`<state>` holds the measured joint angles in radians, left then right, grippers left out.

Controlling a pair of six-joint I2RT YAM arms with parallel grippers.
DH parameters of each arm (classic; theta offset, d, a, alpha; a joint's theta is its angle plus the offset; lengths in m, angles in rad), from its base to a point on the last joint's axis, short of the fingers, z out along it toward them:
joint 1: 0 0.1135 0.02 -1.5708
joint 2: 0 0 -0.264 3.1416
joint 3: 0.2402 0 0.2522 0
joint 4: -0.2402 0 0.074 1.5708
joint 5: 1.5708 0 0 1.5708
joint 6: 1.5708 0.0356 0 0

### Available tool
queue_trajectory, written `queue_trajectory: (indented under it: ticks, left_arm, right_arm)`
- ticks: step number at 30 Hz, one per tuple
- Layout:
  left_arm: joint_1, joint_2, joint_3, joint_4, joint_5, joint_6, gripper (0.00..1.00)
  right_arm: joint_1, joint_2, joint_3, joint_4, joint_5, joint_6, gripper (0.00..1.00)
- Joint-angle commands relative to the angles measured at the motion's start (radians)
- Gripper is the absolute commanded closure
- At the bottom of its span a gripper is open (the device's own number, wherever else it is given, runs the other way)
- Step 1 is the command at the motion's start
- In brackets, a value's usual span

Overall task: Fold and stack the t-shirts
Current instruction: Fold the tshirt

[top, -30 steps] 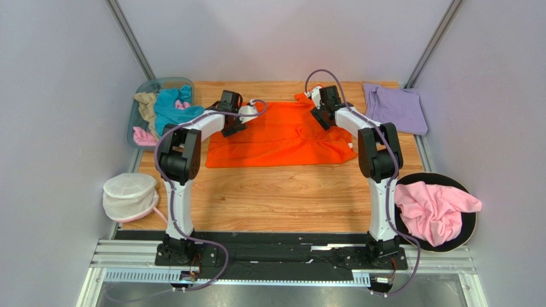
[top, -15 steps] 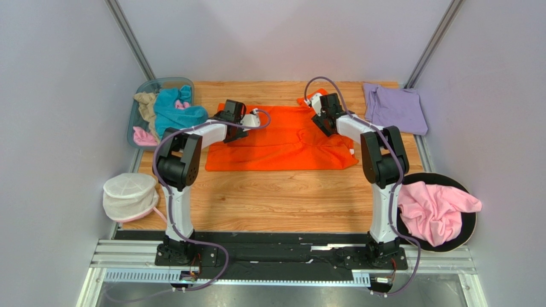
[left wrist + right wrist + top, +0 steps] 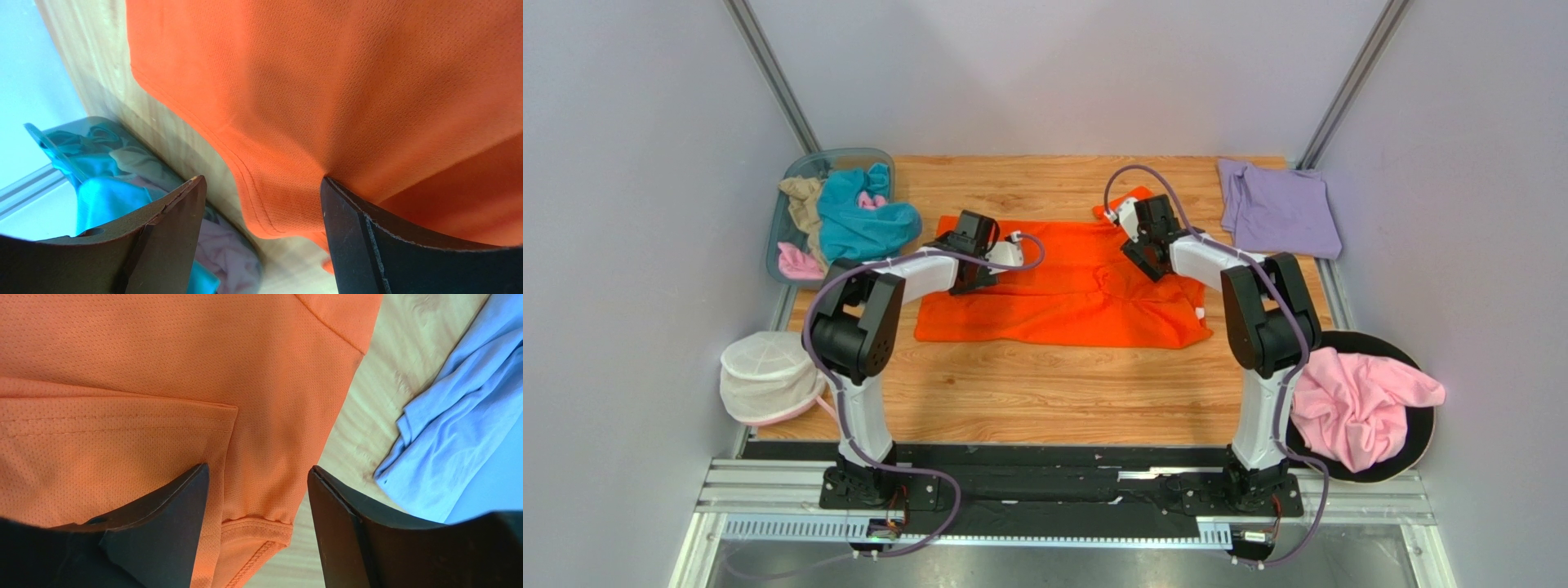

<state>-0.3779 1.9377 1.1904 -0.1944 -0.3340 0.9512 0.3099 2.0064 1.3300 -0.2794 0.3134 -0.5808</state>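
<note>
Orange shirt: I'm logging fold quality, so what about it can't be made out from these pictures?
Top view: the left gripper covers the far-left part of the orange shirt; the right gripper covers its far-right part.
Wrist views: frame edges cut the shirt off; only patches show.
Any view: layers underneath, hidden by the top layer.

The wooden table (image 3: 1051, 380) carries an orange t-shirt (image 3: 1063, 294) and a lavender t-shirt (image 3: 1277, 208).
</note>
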Motion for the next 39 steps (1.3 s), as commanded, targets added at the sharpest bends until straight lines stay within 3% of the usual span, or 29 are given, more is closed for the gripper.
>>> queue_trajectory:
  ticks: [1,12,24,30,39]
  left_arm:
    - [-0.022,-0.065,-0.058,-0.126,0.007,-0.014,0.22]
    - [-0.055,-0.123,-0.184,-0.109,-0.026,-0.02,0.22]
    - [-0.064,-0.161,-0.232,-0.08,-0.051,-0.009,0.22]
    - [-0.062,-0.174,-0.163,-0.033,-0.083,0.012,0.21]
    - [-0.062,-0.312,-0.057,-0.166,-0.039,-0.012,0.2]
  right_arm:
    - [0.021,-0.063,-0.08,-0.096,0.004,0.009,0.35]
    - [0.047,-0.161,-0.235,-0.081,0.032,0.012,0.35]
    - [0.057,-0.21,-0.279,-0.09,0.039,0.013,0.35]
    - [0.055,-0.181,-0.244,-0.086,0.058,-0.01,0.34]
    - [0.054,-0.147,-0.224,-0.07,0.067,-0.033,0.34]
